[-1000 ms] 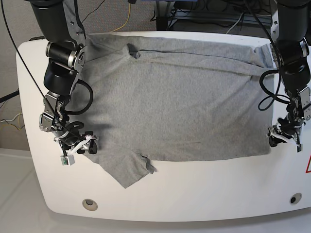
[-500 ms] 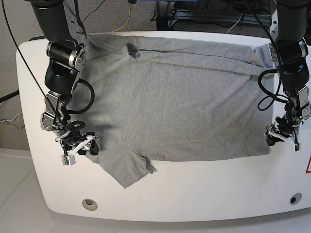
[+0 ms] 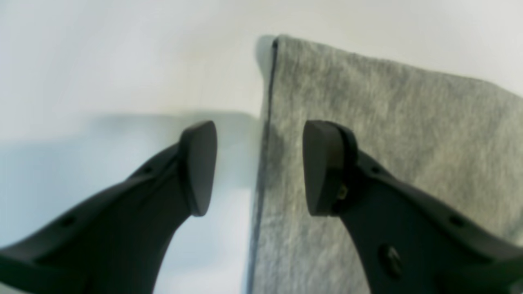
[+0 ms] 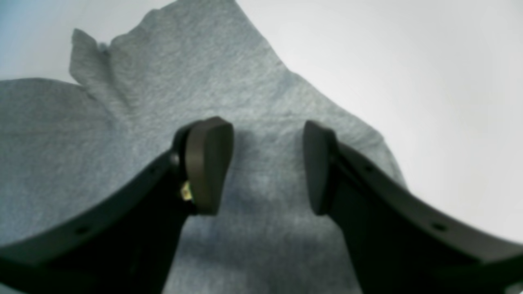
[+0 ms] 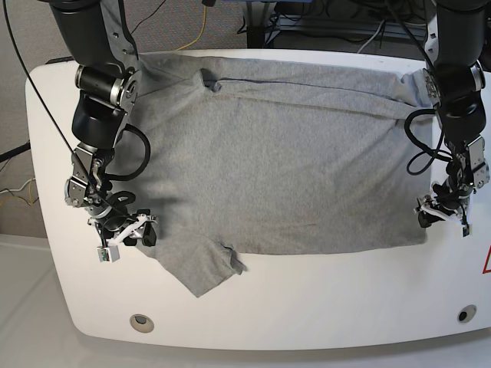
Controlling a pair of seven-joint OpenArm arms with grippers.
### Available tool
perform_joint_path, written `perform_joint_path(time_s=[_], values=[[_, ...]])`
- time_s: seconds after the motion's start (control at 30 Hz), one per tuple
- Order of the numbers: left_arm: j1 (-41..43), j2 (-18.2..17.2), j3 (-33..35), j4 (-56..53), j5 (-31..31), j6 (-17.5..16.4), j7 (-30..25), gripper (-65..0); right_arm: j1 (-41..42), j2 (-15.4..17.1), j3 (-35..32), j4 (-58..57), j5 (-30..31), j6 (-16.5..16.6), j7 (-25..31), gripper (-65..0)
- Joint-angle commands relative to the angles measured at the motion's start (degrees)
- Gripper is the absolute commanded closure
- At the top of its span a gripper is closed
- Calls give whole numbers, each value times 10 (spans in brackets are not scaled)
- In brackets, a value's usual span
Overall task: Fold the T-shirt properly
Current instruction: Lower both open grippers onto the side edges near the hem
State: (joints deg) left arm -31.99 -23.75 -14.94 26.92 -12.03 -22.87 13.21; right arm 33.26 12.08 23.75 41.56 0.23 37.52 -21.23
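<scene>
Pre-grasp step: I have the T-shirt [image 5: 276,161] flat; left gripper [image 3: 259,167], unclenched, straddles its hem edge, right gripper [image 4: 267,167], unclenched and empty, over the sleeve at 7 o'clock. Next, I judge: lower both and pinch cloth

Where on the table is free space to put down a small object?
The white table is bare along the near edge, between the T-shirt hem and the two round holes. Both side margins are crowded by the left gripper and right gripper.
</scene>
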Motion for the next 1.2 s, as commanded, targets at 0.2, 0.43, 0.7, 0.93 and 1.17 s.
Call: perform_joint_path(time_s=[0.2,0.43,0.7,0.93,1.17], values=[[-21,-3,3,7,-7,1,-23,-314,18,8,1,10,9,2,13,-305],[-20,11,3,7,-7,3,-25,-314,18,8,2,8,9,2,13,-305],[-17,34,3,3,-7,2,-22,-314,17,9,2,4,9,2,16,-305],[-18,39,6,-15,3,-2,-30,-316,14,8,2,12,9,0,14,-301],[-19,29,5,-18,3,-6,-30,-313,16,8,2,9,10,0,15,-301]])
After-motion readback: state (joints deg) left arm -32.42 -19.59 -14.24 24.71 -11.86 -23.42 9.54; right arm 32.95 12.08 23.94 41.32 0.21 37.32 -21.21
